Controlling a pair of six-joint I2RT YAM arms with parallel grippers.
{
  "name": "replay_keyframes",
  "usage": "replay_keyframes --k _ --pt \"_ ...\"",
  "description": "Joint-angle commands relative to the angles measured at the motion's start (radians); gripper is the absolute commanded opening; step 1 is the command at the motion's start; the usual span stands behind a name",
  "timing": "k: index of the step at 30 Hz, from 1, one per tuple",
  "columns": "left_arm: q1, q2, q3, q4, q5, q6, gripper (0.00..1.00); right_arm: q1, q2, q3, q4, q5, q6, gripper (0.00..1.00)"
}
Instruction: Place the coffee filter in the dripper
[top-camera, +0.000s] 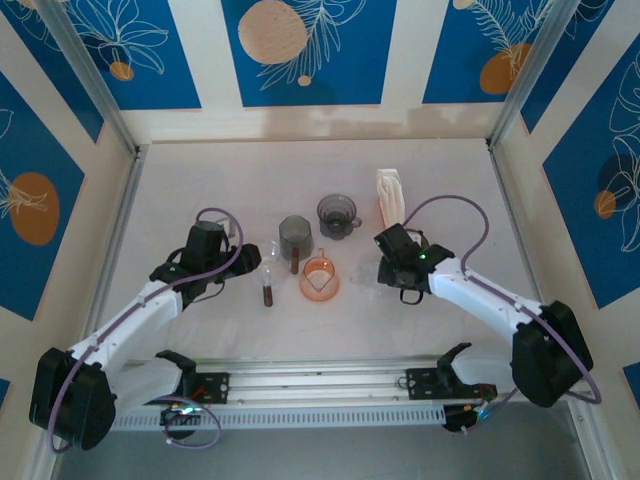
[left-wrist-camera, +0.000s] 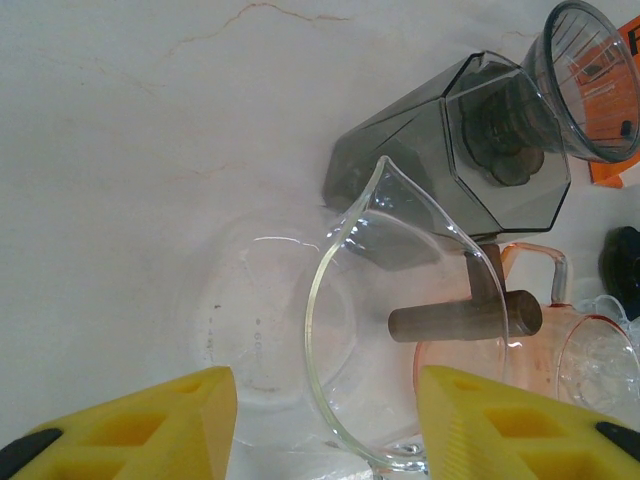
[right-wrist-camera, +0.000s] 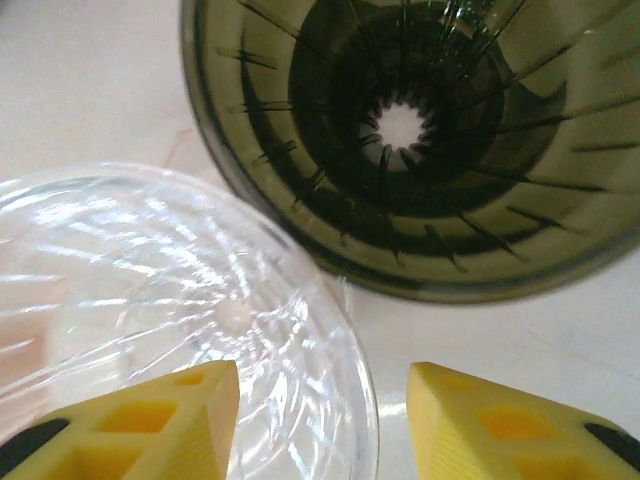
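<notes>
1. Left gripper (left-wrist-camera: 325, 400): yellow fingers set apart, with the rim of a glass server (left-wrist-camera: 265, 335) lying between them. I cannot tell whether the pads press on the glass.
2. Right gripper (right-wrist-camera: 322, 385): fingers spread, pinching nothing. A clear dripper (right-wrist-camera: 170, 300) lies under and beside its left finger.
3. Glass server: spout turned away from the left gripper. Its wooden handle (left-wrist-camera: 460, 318) sticks out toward the near edge of the counter (top-camera: 200, 190).
4. Orange pitcher (top-camera: 320, 278): upright at mid-counter, between the two grippers and just right of the wooden handle.
5. Grey hexagonal canister (top-camera: 295, 232): just behind the server and the orange pitcher.
6. Smoke-grey dripper (top-camera: 337, 213): right of and behind the canister, mouth up. From the right wrist another, olive-green dripper's ribbed funnel and centre hole are plain.
7. Coffee filter stack (top-camera: 390, 195): white, standing on edge at the far right. It is just right of the smoke-grey dripper and behind the right gripper, and it lies in none of the drippers.
</notes>
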Motion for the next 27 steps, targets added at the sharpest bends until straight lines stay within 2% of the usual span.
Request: replay_keyframes --k 1,6,10,13,18,22,27 --pt "-0.012 -0.025 -0.012 -0.01 0.016 0.014 0.52 0.064 -0.105 0.021 -0.072 0.006 0.017 0.6" --pt "-0.012 -0.036 -0.023 -0.003 0.017 0.007 0.52 0.214 -0.15 0.059 0.006 -0.054 -0.019 0.66" --pt "-0.013 -0.059 -0.031 -0.007 0.017 -0.001 0.52 0.307 -0.005 0.14 0.091 -0.133 -0.074 0.68" --pt "-0.012 -0.087 -0.032 -0.025 0.013 -0.001 0.52 0.368 0.137 0.231 0.114 -0.134 -0.13 0.68" --pt "-0.012 -0.134 -0.044 -0.051 0.018 -0.008 0.54 0.407 0.344 0.378 0.092 -0.144 -0.182 0.66" --pt "-0.013 -0.182 -0.049 -0.074 0.027 -0.015 0.55 0.41 0.442 0.444 0.075 -0.149 -0.192 0.62" --pt "-0.013 -0.23 -0.049 -0.093 0.016 -0.013 0.57 0.413 0.514 0.49 0.04 -0.133 -0.183 0.51"
